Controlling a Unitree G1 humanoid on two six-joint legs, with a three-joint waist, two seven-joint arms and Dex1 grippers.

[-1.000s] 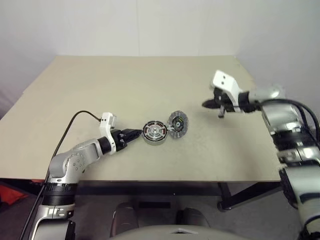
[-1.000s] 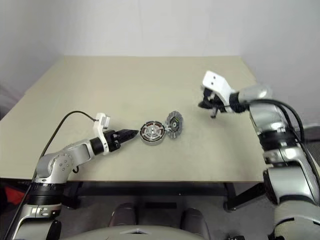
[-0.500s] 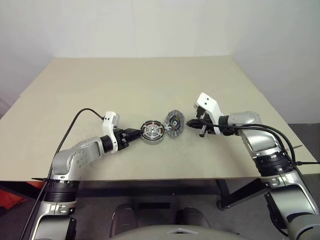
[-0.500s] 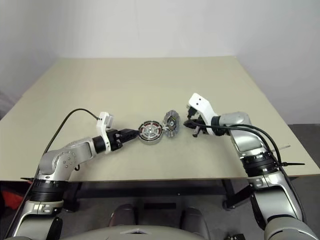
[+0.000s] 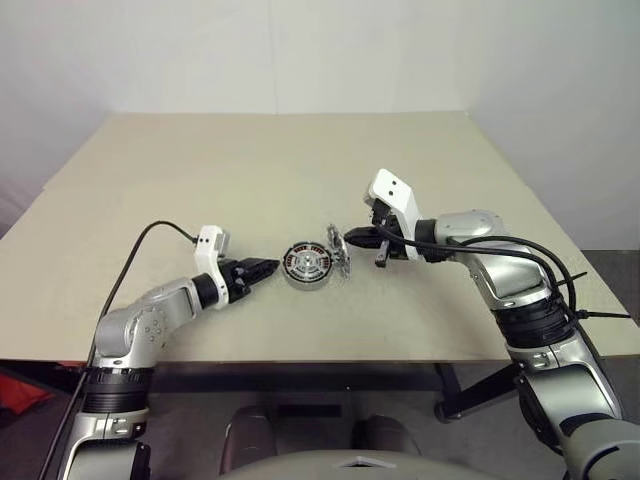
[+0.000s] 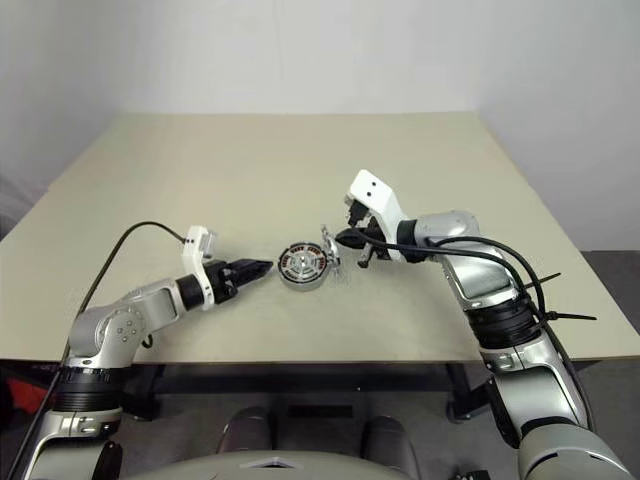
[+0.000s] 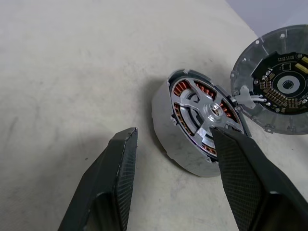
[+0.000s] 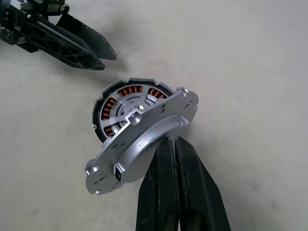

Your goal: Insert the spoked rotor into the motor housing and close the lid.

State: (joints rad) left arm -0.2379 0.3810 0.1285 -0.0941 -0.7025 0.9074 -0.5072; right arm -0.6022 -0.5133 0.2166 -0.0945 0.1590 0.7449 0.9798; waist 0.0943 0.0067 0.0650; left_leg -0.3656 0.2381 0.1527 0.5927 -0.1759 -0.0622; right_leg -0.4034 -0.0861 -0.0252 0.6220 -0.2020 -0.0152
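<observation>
Resting on the beige table (image 5: 200, 170), near its front edge, the motor housing (image 5: 307, 266) is seen with the spoked rotor (image 7: 208, 109) already seated inside it, copper-coloured windings showing between the silver spokes. The lid (image 5: 338, 252) is joined to the housing's right edge and is tilted up steeply, partway towards closing.

The right gripper (image 5: 352, 238) is found at the lid's outer face, its two black fingers (image 8: 169, 192) pressed together with no gap; their tips are placed against the lid's grey back, and nothing is clasped between them.

The left gripper (image 5: 266, 268) is held just left of the housing, its fingers spread partway. In the left wrist view one finger (image 7: 240, 173) is laid over the housing's near rim while the other (image 7: 113, 178) is kept apart from it over bare table; nothing is gripped.

On the lid's inner face a round circuit board is seen, carrying small pale lettering that cannot be read.
</observation>
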